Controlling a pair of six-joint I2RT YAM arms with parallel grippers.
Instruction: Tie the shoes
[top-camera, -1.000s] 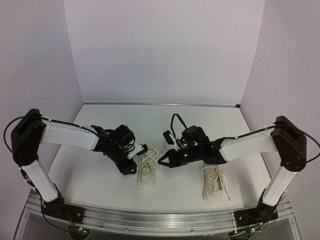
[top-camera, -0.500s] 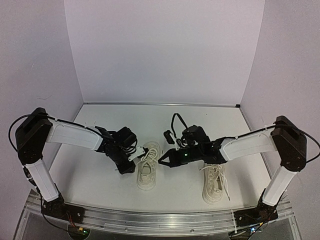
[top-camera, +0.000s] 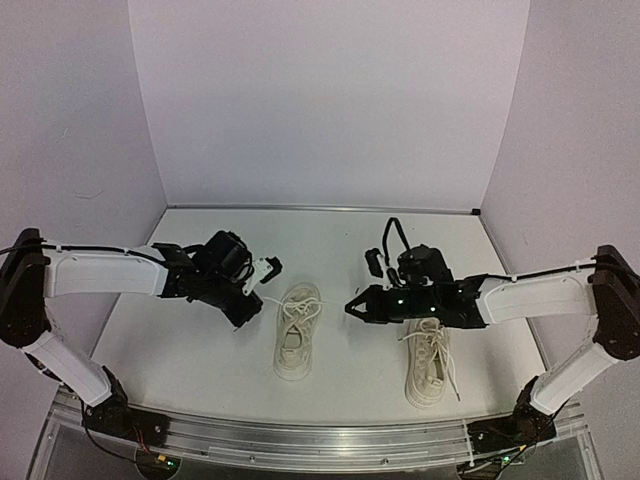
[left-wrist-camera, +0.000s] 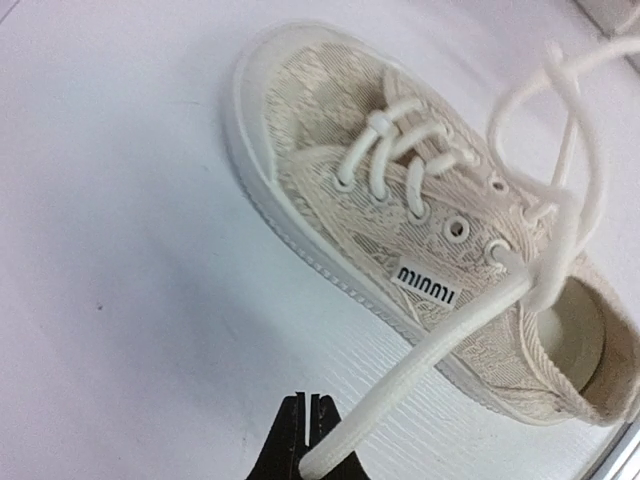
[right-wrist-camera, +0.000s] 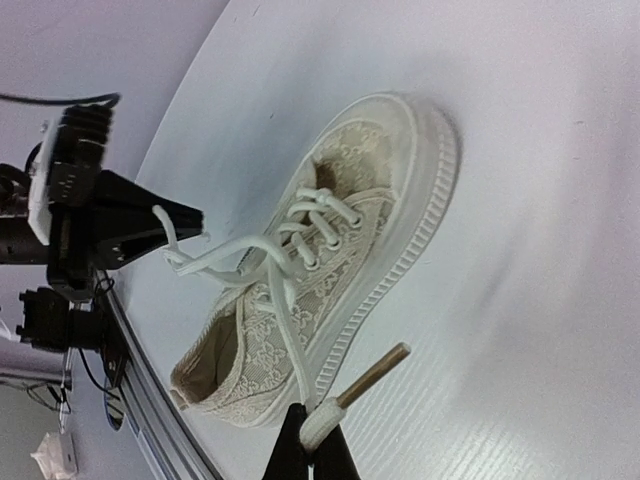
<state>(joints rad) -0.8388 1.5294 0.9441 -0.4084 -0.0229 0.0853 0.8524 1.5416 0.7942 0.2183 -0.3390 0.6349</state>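
Both grippers have swung outward from the cream-white low-top sneaker (top-camera: 297, 338) at table centre, the left gripper (left-wrist-camera: 305, 430) to its 10 o'clock and the right gripper (right-wrist-camera: 308, 435) to 2 o'clock. Each is clamped on an end of its white lace (left-wrist-camera: 430, 350). This likely tightens the first crossing; the matching sneaker (top-camera: 430, 365) waits at 4 o'clock.

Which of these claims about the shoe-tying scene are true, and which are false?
1. The left gripper and right gripper each pinch one of the laces of the left shoe. True.
2. The left shoe is tied in a bow. False: its lace ends are drawn out sideways and no bow shows.
3. The right shoe is lifted off the table. False: it lies on the table and no gripper holds it.
4. Both shoes are cream-white. True.
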